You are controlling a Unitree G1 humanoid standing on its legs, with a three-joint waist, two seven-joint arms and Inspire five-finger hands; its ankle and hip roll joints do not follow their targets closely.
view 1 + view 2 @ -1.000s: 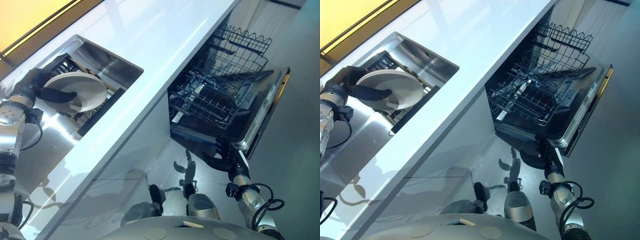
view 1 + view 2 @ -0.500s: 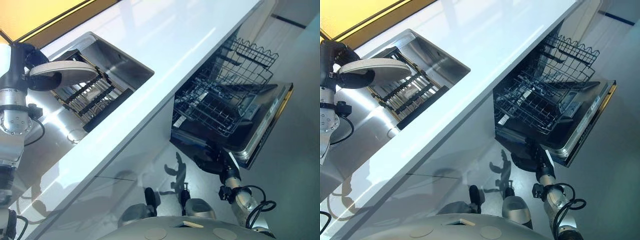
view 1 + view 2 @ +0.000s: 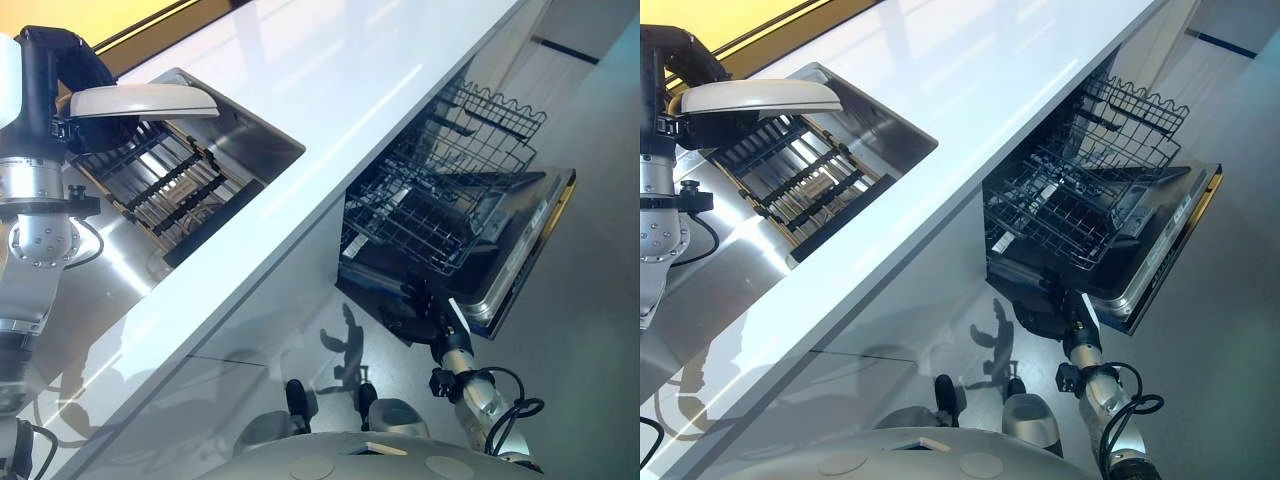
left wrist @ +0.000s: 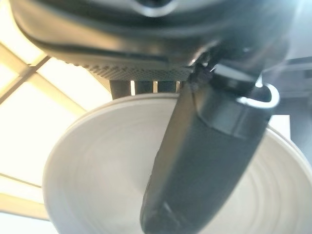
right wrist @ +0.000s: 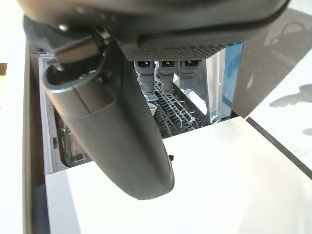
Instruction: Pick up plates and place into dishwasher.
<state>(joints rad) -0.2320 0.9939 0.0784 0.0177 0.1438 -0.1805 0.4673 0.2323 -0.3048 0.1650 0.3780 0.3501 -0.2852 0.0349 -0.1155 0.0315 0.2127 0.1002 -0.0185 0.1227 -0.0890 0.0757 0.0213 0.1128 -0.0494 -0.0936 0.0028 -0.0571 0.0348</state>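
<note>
Left hand (image 3: 52, 75) pinches the plate (image 3: 140, 100) above the sink (image 3: 255, 140); dishwasher (image 3: 440, 215) rack looks empty. Right hand (image 3: 1040, 310) by the door (image 3: 520, 260), fingers unclear.

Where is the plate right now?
The plate is in the left hand, held tilted above the sink and its rack, at the eye views' upper left.

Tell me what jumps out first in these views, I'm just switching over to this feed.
The white plate stands out: the left hand grips it by its rim and holds it steeply tilted above the steel sink, over the dark dish rack inside it. To the right, under the white counter, the dishwasher hangs open with its wire racks pulled out, and the right hand sits low beside its door.
</note>
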